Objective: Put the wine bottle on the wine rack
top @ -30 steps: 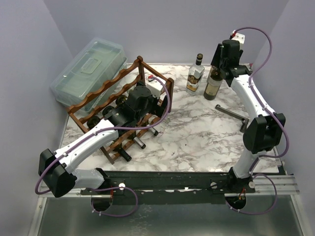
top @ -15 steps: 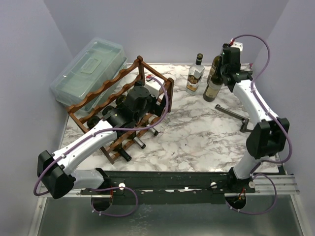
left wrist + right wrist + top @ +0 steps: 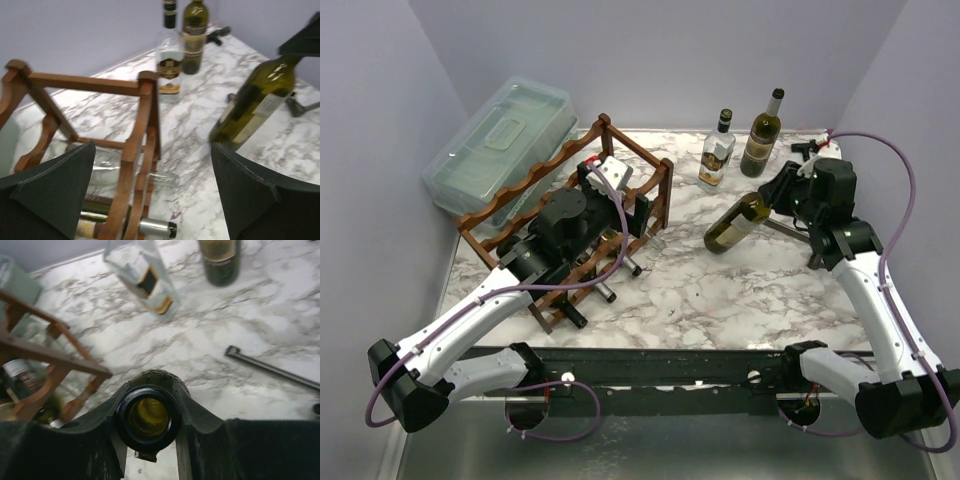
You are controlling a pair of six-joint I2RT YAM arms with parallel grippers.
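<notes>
My right gripper (image 3: 772, 197) is shut on the neck of a green wine bottle (image 3: 732, 224) and holds it tilted above the marble, base pointing left toward the wine rack (image 3: 650, 172). In the right wrist view the bottle's mouth (image 3: 148, 417) sits between my fingers (image 3: 200, 430). The reddish-brown rack holds several bottles lying in its lower tiers. My left gripper (image 3: 605, 185) hovers over the rack's right end, open and empty; in the left wrist view (image 3: 155, 200) its jaws stand wide apart on either side of the rack's corner post (image 3: 148, 115), and the held bottle (image 3: 255, 100) shows at right.
A second green bottle (image 3: 763, 135) and a clear spirits bottle (image 3: 717, 152) stand at the back. A metal tool (image 3: 796, 232) lies on the marble under my right arm. A clear lidded plastic box (image 3: 500, 140) leans behind the rack at the left.
My right gripper has lifted the green bottle off the back of the table, tipped it over and carried it nearer. My left arm has risen over the rack.
</notes>
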